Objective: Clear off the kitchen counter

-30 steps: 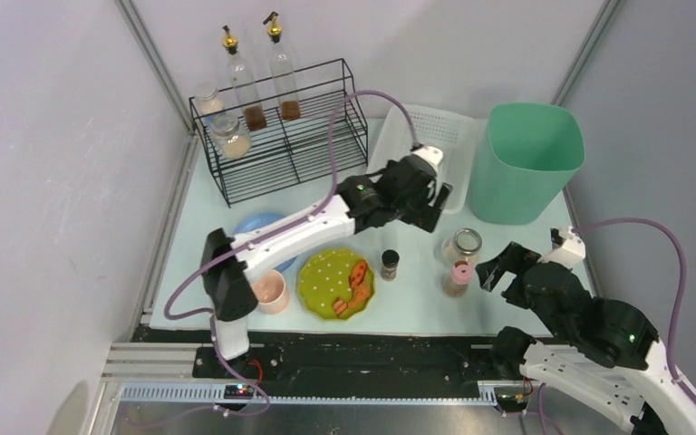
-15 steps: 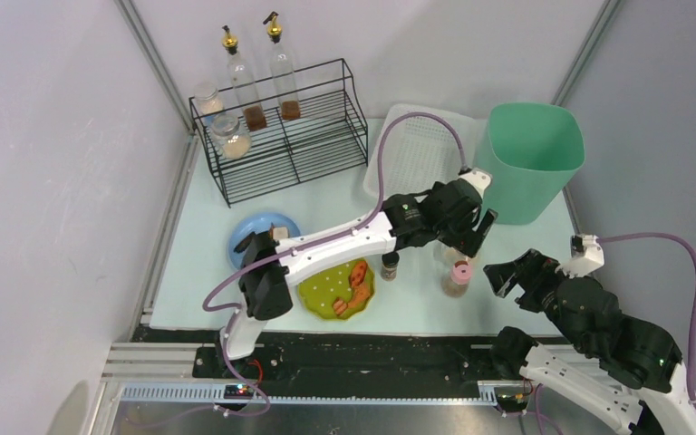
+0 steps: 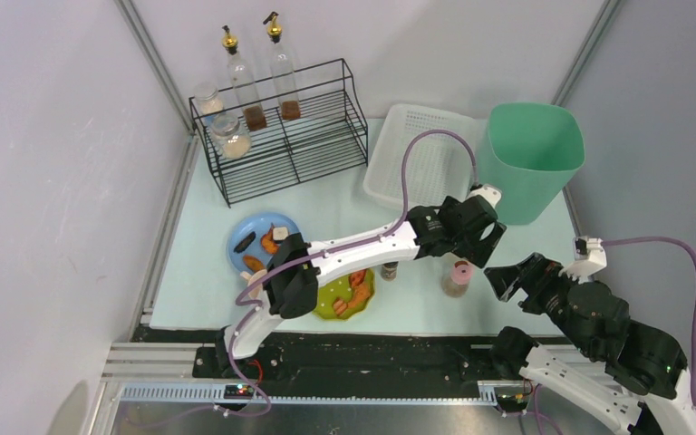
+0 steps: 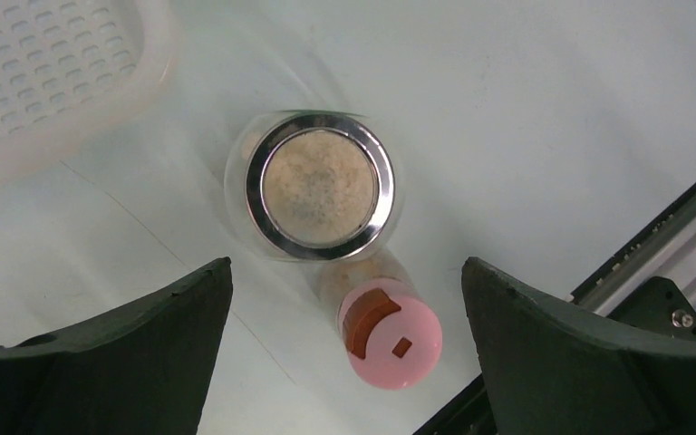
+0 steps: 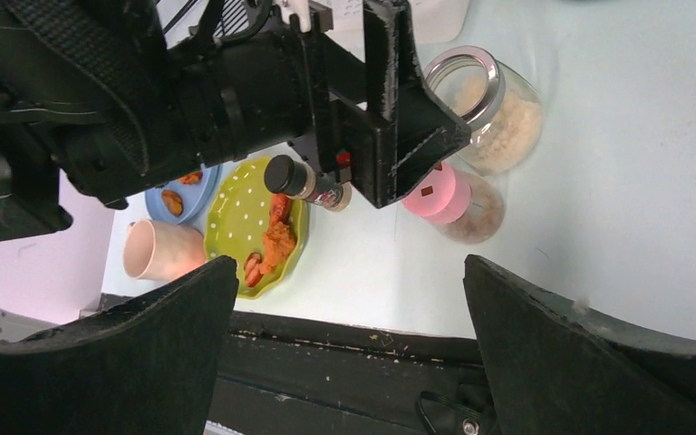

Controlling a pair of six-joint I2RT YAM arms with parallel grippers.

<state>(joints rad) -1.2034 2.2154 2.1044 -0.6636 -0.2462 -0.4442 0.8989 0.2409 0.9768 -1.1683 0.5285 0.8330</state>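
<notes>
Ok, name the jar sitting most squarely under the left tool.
The clear glass jar with the silver rim, holding pale grains; the pink-lidded shaker sits beside it, off centre.

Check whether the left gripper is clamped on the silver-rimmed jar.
No: the left gripper stands wide open above the silver-rimmed jar, both fingers clear of its glass.

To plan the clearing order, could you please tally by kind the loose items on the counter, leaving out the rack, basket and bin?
Plates: 2 (blue plate, green plate)
Cups: 1 (pink cup)
Jars and shakers: 3 (glass jar, pink-lidded shaker, dark-capped shaker)
Total: 6
</notes>
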